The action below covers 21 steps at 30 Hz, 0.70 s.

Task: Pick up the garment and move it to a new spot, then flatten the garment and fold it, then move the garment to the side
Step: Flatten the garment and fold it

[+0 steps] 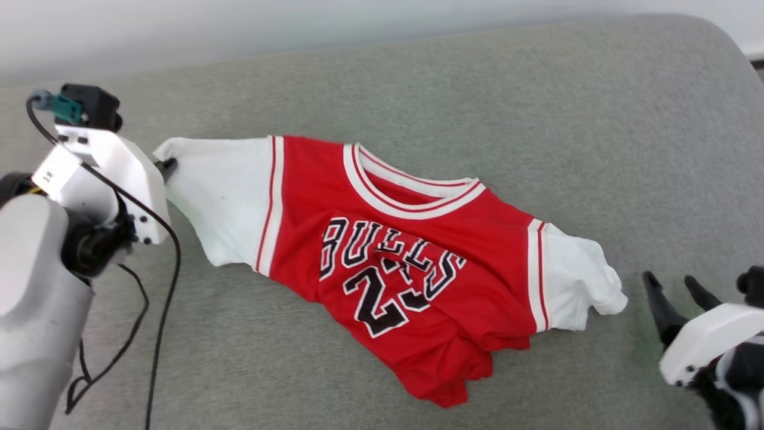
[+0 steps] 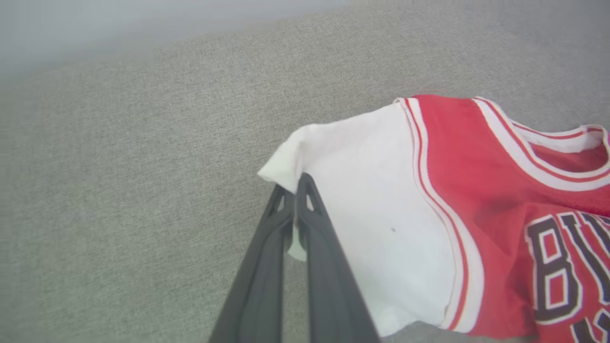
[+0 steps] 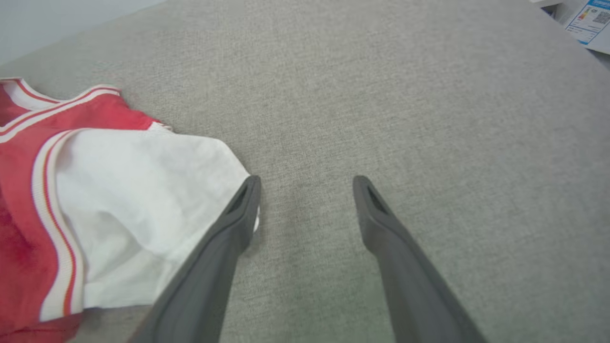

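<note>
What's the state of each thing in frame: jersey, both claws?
jersey: front up on the grey pad, lower part bunched, not flat, not folded.
left claw: shut on the jersey's white sleeve edge.
right claw: open beside the other sleeve, nothing between its fingers.

The garment [image 1: 388,263] carries "BULLS" in dark, white-outlined letters across its red chest with "23" below, the second digit creased, while the printed label [image 3: 591,21] at far right is too small to read.
</note>
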### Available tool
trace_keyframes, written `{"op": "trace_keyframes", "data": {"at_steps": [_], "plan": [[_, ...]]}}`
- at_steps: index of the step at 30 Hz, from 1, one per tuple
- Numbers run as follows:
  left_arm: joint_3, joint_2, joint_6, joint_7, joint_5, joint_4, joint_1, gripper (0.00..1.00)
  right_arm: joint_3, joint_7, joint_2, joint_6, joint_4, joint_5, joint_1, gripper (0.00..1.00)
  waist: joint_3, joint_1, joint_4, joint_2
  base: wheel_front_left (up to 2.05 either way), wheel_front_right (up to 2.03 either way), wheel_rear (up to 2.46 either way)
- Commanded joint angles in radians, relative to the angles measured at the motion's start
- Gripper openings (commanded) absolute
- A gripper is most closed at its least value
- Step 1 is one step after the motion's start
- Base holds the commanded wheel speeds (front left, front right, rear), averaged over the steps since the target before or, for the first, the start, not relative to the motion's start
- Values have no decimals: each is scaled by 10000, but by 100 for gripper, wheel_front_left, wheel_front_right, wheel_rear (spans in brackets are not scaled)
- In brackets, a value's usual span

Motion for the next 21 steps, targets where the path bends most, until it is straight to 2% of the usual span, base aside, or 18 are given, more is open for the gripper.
{"op": "trace_keyframes", "data": {"at_steps": [1,5,6,11,19,20,21], "plan": [[2,-43,56,-109,1,-210,211,0,-40,500,-215,-3,78,144,-261,100,-232,0,297,0,0,0,0],[-107,-99,195,-147,59,-855,474,0,269,2268,-695,-3,162,396,-693,100,-273,0,585,0,0,0,0],[-148,-127,236,-141,60,-1126,525,0,558,2992,-877,-3,141,459,-913,100,-216,0,708,0,0,0,0],[-195,-139,313,-222,131,-1651,523,0,1199,4436,-1130,-3,414,412,-1443,100,40,0,935,0,0,0,0],[-225,-103,297,-352,108,-1877,476,0,2077,6089,-795,1,1660,743,-1493,100,355,0,1082,0,0,0,0],[-227,-100,287,-365,92,-1873,473,0,2135,6249,-710,12,1787,798,-1475,82,366,0,1089,0,0,0,0],[-231,-92,277,-378,88,-1863,464,0,2180,6342,-697,12,1879,849,-1484,35,377,0,1093,0,0,0,0]]}}
